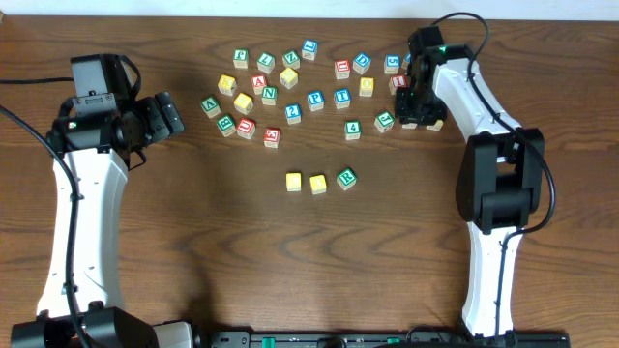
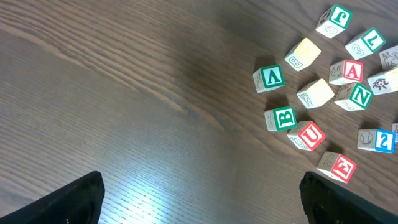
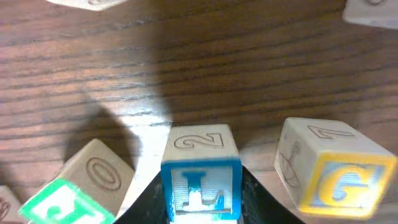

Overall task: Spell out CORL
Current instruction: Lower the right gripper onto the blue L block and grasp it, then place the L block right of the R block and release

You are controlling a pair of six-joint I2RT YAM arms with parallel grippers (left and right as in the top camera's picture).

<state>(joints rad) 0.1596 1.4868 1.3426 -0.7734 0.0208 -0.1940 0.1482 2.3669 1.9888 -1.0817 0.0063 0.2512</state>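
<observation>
Three blocks stand in a row mid-table: two yellow ones [image 1: 294, 181] [image 1: 318, 183] and a green R block [image 1: 346, 178]. My right gripper [image 1: 418, 101] is at the far right of the block cluster, shut on a blue L block [image 3: 201, 180] that sits between its fingers. A yellow G block [image 3: 339, 177] is right of it and a green-lettered block [image 3: 68, 193] is left of it. My left gripper [image 1: 166, 114] is open and empty, left of the cluster, with its fingers at the bottom corners of the left wrist view [image 2: 199, 202].
Several loose letter blocks lie scattered across the far middle of the table, among them green V [image 2: 270, 78], green B [image 2: 281, 118], red U [image 2: 307, 135], red E [image 2: 337, 166], red A [image 2: 347, 71] and green N [image 2: 355, 96].
</observation>
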